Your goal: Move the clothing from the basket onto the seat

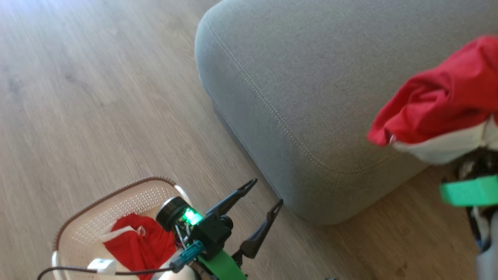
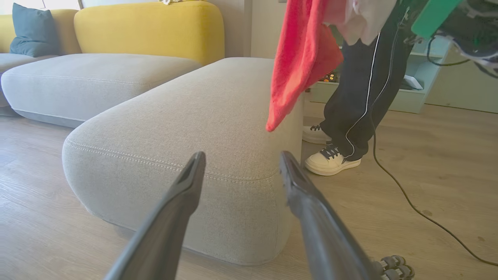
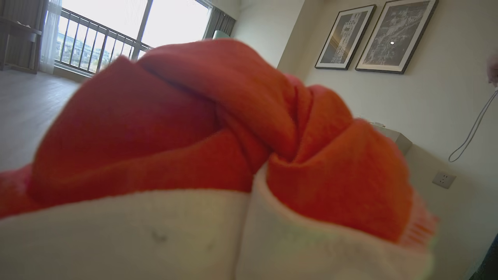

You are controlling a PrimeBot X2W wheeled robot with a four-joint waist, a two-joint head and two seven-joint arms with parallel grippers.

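A red garment with white panels point(image 1: 439, 101) hangs bunched in the air over the right end of the grey seat point(image 1: 311, 89). My right gripper point(image 1: 472, 169) is shut on it, its fingers buried in the cloth. In the right wrist view the garment point(image 3: 194, 136) lies right against the lens. In the left wrist view it point(image 2: 303, 58) dangles above the seat point(image 2: 186, 128). Red shorts point(image 1: 140, 243) lie in the cream basket point(image 1: 116, 198) on the floor at lower left. Just right of the basket my left gripper point(image 1: 267, 191) stands open and holds nothing, pointing at the seat's corner point(image 2: 242, 155).
A person in dark trousers point(image 2: 362, 89) and white shoes point(image 2: 330, 161) stands beyond the seat's far end. A black cable point(image 2: 408, 198) trails across the wooden floor point(image 1: 97, 97). Yellow sofa backs point(image 2: 148, 27) and a blue cushion point(image 2: 31, 29) lie further back.
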